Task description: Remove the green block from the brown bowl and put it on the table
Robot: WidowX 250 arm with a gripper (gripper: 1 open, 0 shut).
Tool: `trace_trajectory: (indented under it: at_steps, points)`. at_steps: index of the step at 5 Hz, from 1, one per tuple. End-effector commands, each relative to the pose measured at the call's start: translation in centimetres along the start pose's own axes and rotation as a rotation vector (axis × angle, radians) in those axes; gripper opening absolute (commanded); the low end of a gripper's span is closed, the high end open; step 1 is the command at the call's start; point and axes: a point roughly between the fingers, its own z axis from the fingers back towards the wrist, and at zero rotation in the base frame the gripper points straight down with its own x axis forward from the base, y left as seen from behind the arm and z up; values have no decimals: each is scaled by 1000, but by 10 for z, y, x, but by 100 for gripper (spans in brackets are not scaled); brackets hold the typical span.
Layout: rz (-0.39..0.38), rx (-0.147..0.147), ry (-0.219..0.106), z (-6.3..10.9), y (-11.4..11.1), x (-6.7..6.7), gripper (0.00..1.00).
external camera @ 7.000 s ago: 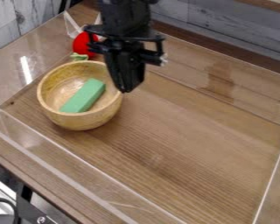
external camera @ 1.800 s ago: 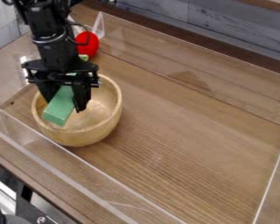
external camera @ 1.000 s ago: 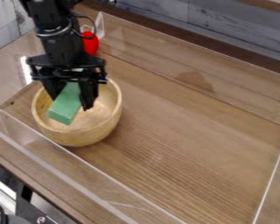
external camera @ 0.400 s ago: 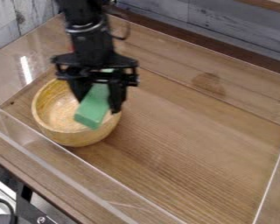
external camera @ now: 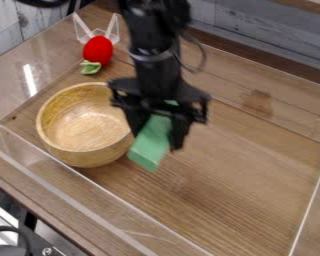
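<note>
Carrying step, with the lift out of the bowl done and the set-down not yet made. Tool (external camera: 160, 112) pointing straight down, clamped on the upper end of the green block (external camera: 153, 146), which hangs tilted below the fingers. Block now outside the brown bowl (external camera: 83, 124), just beside its right rim and over bare desk (external camera: 243, 170); whether its lower corner touches the wood cannot be told from this view. Bowl empty, pale inside showing. Red round toy (external camera: 97, 48) with a green leaf well apart at the back, near the clear wall (external camera: 29, 160) that runs round the edge.

Next, by judgement: lower straight down onto open wood right of the bowl, far enough from the rim that the tilted block does not lean on it once freed. Then spread the fingers fully and rise clear. Risk: released from a height, the hanging block could tip over or slide back against the bowl.
</note>
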Motion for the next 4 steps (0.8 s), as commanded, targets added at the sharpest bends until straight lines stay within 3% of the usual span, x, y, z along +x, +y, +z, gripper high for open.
trace_trajectory:
  at_steps: [1, 2, 4]
  points:
    - [1, 4, -26, -17, -13, -3, 0]
    - [9, 9, -22, -39, -10, -8, 0]
    - [-127, 6, -5, -31, -2, 12, 0]
